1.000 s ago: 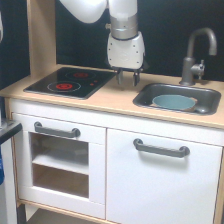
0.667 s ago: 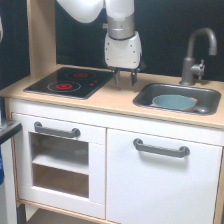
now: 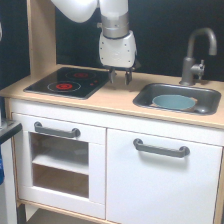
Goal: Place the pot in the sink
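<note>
Pot [image 3: 173, 102] sitting inside the sink [image 3: 212, 95], pincer [image 3: 120, 77] empty, fingers slightly apart, above the counter [image 3: 115, 99]

A light wood counter [image 3: 115, 100] tops the white toy kitchen. A black stovetop [image 3: 67, 82] with red rings lies on its left part; the dark grey sink [image 3: 145, 97] is set into its right, a grey faucet [image 3: 197, 55] behind.
</note>
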Motion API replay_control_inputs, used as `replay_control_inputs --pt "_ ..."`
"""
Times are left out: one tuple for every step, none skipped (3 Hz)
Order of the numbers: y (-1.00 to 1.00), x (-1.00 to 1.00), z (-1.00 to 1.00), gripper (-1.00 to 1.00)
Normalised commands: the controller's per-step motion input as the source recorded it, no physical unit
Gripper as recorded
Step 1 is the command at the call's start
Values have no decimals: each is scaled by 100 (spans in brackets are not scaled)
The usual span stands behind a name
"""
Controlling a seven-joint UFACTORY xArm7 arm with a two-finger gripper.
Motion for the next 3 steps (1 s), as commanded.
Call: replay_control_inputs --pt "-18 -40 50 99" --pt "-25 -53 64 100" --pt "-27 -55 72 100"
